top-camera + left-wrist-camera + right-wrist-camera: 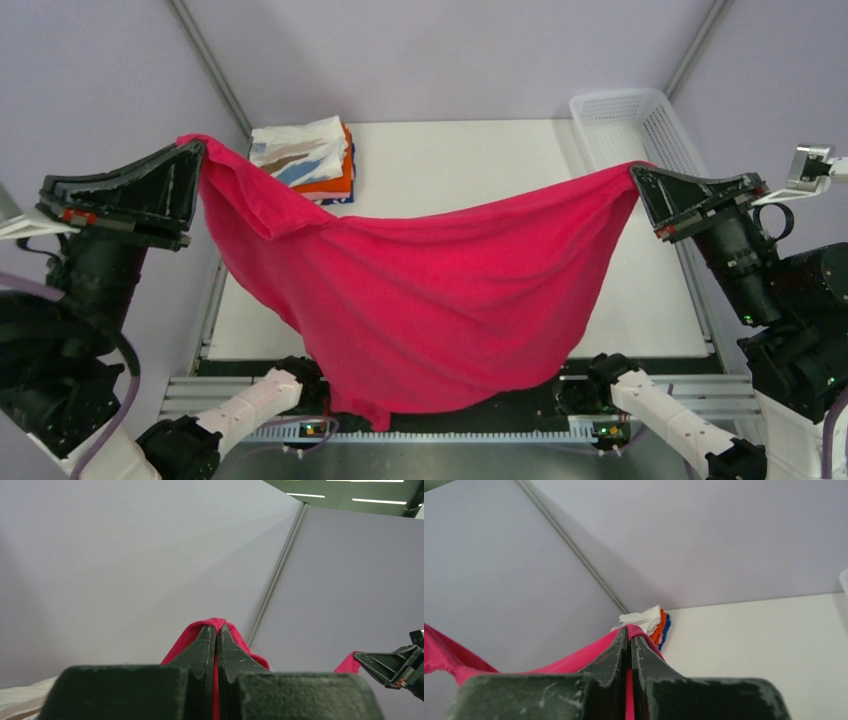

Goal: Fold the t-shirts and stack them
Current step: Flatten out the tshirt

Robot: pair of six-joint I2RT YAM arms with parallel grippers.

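A magenta-red t-shirt (pixel 430 290) hangs in the air above the table, stretched between both arms and sagging down to the near edge. My left gripper (pixel 195 147) is shut on its left corner, and red cloth (pixel 216 625) pokes out between the pinched fingertips. My right gripper (pixel 637 172) is shut on the right corner, with the same cloth (pixel 630 630) squeezed in its tips. At the back left lies a stack of folded t-shirts (pixel 308 160), white with tan and blue streaks on top, orange and blue below, also seen as the stack (pixel 649 621) in the right wrist view.
A white plastic mesh basket (pixel 630 125) stands at the back right corner of the white table (pixel 470 165). Grey walls with metal posts close in the back and sides. The other arm's gripper (pixel 395 665) shows at the right of the left wrist view.
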